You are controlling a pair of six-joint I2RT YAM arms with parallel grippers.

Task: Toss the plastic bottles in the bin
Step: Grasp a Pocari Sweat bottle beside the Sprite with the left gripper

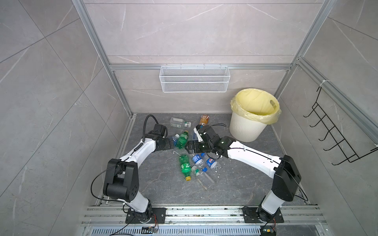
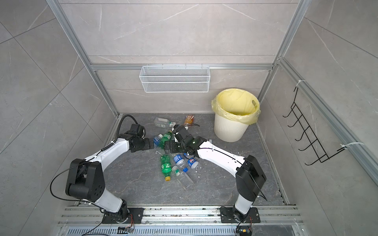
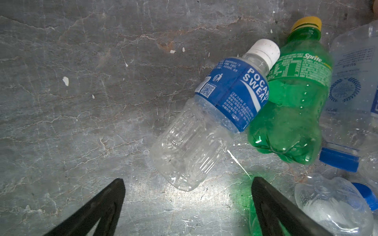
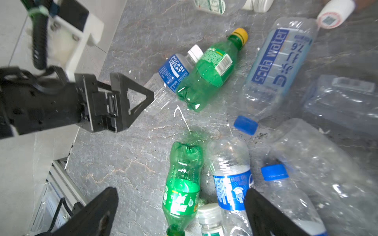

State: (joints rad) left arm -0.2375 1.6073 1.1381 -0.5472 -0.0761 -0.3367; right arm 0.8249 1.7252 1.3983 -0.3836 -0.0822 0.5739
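The Pocari Sweat bottle [image 3: 214, 114] is laid flat, base toward the wide-spread, empty left fingers [image 3: 110, 200] (cap away); the right fingers [image 4: 266, 214] are held likewise.

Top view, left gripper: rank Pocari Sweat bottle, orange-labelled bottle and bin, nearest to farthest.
In a top view, from the left gripper:
1. Pocari Sweat bottle: right at the open fingertips.
2. orange-labelled bottle: farther back, near the middle of the floor.
3. bin: back right corner, farthest.

mesh basket [image 1: 194, 78]: hung on back rail [image 1: 255, 66] | black wire rack [image 1: 337, 130]: on right wall [image 1: 347, 51]
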